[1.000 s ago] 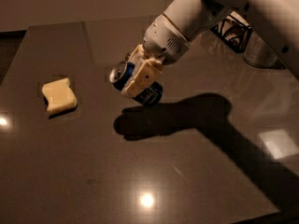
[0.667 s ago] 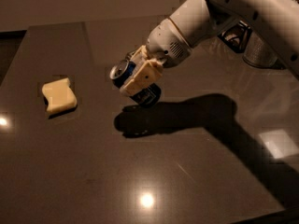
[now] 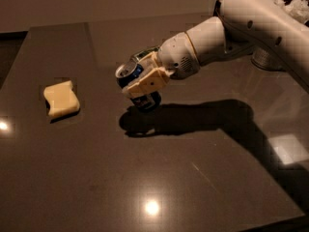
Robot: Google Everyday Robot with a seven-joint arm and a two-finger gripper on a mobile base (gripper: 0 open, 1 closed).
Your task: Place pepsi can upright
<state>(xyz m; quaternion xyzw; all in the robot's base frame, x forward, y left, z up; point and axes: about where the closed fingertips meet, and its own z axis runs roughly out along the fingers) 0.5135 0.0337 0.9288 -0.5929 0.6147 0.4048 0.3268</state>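
Gripper [image 3: 138, 84] low over table [image 3: 193, 173], fingers [image 3: 149, 80] tight around tilted pepsi can [image 3: 146, 101].

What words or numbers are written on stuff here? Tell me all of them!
Pepsi can, held tilted by the gripper near the middle of the table, jaws shut on it: its markings cannot be read.
Yellow block: no writing seen.
Robot arm: no writing seen.

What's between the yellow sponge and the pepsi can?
Only bare dark tabletop, per the camera view. The gripper, mid-table, is shut on the pepsi can; the yellow sponge lies left.
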